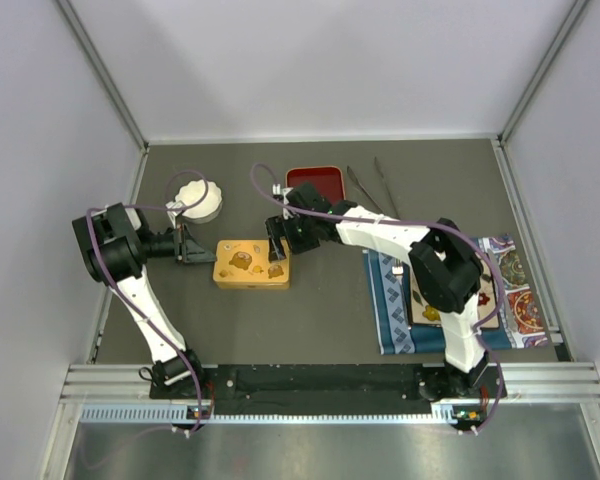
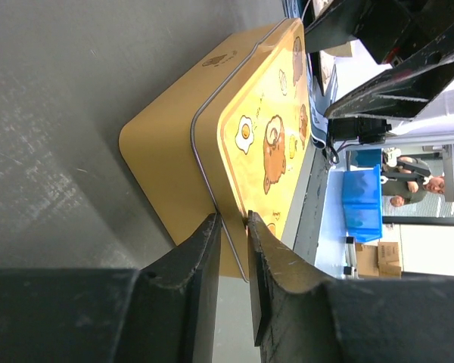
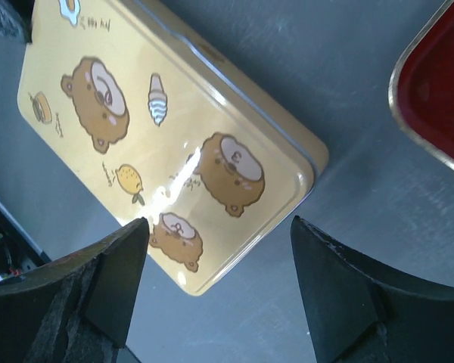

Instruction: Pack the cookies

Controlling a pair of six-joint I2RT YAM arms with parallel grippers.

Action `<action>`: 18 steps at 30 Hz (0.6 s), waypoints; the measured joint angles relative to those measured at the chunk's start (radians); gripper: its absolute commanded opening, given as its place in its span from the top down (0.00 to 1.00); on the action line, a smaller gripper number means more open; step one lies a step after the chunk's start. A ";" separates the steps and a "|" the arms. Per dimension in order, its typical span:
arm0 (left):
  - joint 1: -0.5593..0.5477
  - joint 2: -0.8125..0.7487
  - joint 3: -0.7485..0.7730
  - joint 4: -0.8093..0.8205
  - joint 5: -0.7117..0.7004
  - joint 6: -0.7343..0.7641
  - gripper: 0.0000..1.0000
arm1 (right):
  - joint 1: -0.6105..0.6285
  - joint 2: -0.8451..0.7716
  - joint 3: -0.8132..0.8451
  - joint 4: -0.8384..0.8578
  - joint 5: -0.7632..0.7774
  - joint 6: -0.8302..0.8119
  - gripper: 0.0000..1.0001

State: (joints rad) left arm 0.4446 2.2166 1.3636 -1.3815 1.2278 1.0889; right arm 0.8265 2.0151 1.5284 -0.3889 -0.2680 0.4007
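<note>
A yellow tin printed with bears lies flat on the grey table with its lid closed. The cookies lie on a board at the right, partly hidden by my right arm. My left gripper is at the tin's left end. In the left wrist view the left gripper is shut on the near edge of the tin, one finger below the lid's rim and one on top. My right gripper hovers over the tin's right end. In the right wrist view the right gripper is open, with the corner of the tin below and nothing between its fingers.
A red tray lies behind the tin, its rim also in the right wrist view. A stack of white paper cups stands at the back left. Metal tongs lie right of the tray. Patterned cloths cover the right side.
</note>
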 measured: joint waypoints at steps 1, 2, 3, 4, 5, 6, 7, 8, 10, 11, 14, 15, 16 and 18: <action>0.000 0.000 0.000 0.000 -0.001 0.000 0.74 | -0.001 0.000 0.006 -0.003 0.013 0.000 0.23; 0.000 0.000 0.000 0.000 -0.002 0.001 0.74 | -0.003 0.000 0.009 -0.002 0.021 -0.002 0.24; 0.000 0.000 0.000 0.000 -0.002 0.001 0.74 | -0.005 0.000 0.011 -0.002 0.035 -0.006 0.24; 0.000 -0.001 0.000 0.000 -0.002 0.001 0.74 | -0.006 0.000 0.013 -0.004 0.044 -0.008 0.23; 0.000 -0.002 0.000 0.000 -0.003 0.001 0.74 | -0.007 0.000 0.014 -0.004 0.051 -0.008 0.23; 0.000 -0.002 0.000 0.000 -0.004 0.001 0.74 | -0.010 0.000 0.016 -0.010 0.062 -0.009 0.23; -0.001 -0.002 0.000 0.000 -0.005 0.001 0.74 | -0.012 0.000 0.019 -0.016 0.068 -0.010 0.23; -0.001 -0.002 0.000 0.000 -0.005 0.001 0.74 | -0.013 0.000 0.022 -0.020 0.073 -0.013 0.23; -0.001 -0.003 0.000 0.000 -0.006 0.001 0.74 | -0.018 0.000 0.032 -0.026 0.082 -0.016 0.23; -0.001 -0.003 0.000 0.001 -0.006 0.001 0.74 | -0.020 0.002 0.038 -0.027 0.084 -0.016 0.23; -0.001 -0.007 0.000 0.002 -0.013 0.002 0.74 | -0.031 0.011 0.064 -0.026 0.082 -0.016 0.24; -0.001 -0.009 0.000 0.002 -0.016 0.002 0.74 | -0.035 0.017 0.074 -0.026 0.083 -0.016 0.23; -0.001 -0.010 0.000 0.002 -0.018 0.002 0.74 | -0.039 0.023 0.081 -0.023 0.080 -0.016 0.23; -0.001 -0.012 0.000 0.003 -0.019 0.002 0.74 | -0.046 0.035 0.091 -0.021 0.078 -0.016 0.24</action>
State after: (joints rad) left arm 0.4435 2.2047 1.3636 -1.3781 1.2087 1.0912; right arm 0.7807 2.0502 1.6192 -0.4103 -0.1902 0.3843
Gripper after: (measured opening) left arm 0.261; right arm 0.765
